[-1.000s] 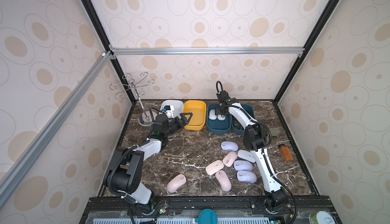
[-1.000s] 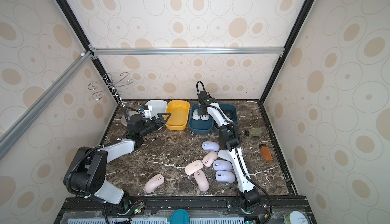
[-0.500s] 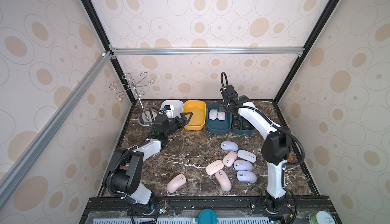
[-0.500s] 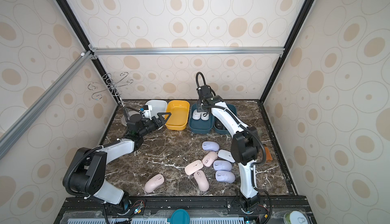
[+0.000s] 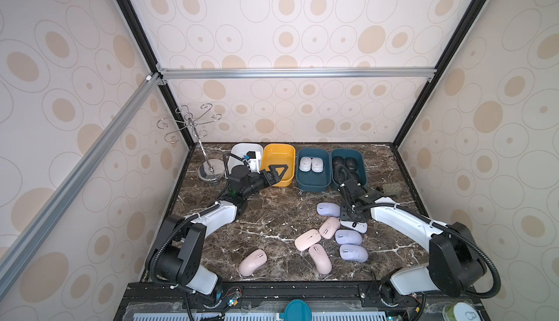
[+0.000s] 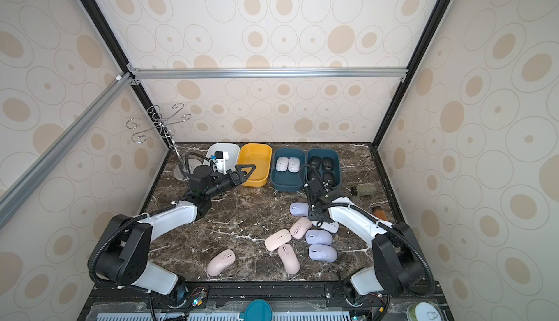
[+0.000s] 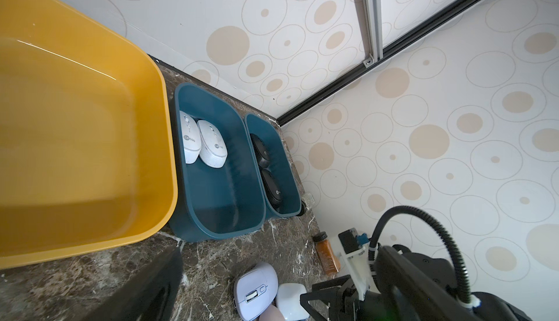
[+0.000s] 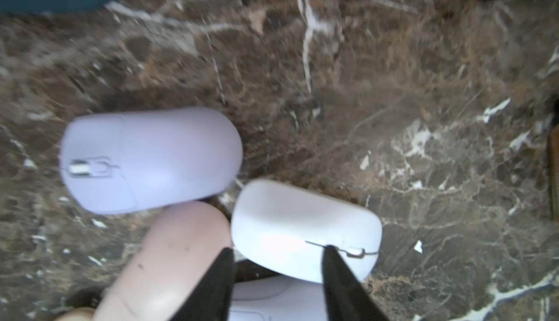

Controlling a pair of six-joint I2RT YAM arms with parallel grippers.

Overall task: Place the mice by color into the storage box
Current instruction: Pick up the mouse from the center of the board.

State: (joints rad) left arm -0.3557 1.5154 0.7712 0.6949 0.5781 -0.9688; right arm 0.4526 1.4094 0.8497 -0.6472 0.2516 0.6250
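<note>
My right gripper (image 8: 276, 251) hangs open just above a white mouse (image 8: 302, 228) on the marble; one finger overlaps its top and the other stands beside its edge. Around it lie lavender mice (image 5: 328, 209) (image 5: 348, 237) (image 5: 353, 253) and pink mice (image 5: 329, 227) (image 5: 307, 239) (image 5: 319, 262); another pink mouse (image 5: 253, 262) lies alone at the front left. Two white mice (image 5: 311, 164) sit in a teal box (image 5: 311, 183), and black mice (image 6: 322, 163) fill the teal box (image 6: 335, 156) beside it. My left gripper (image 5: 276, 172) is open and empty at the yellow box (image 5: 279, 148).
A white box (image 5: 242, 148) stands left of the yellow one. A metal hook stand (image 5: 208, 165) is at the back left. An orange-brown bottle (image 6: 379, 212) and a greenish jar (image 6: 364, 190) lie near the right wall.
My right arm has swung from above the teal boxes down to the cluster of mice, and its jaws have narrowed. The left arm has moved slightly to the right.
</note>
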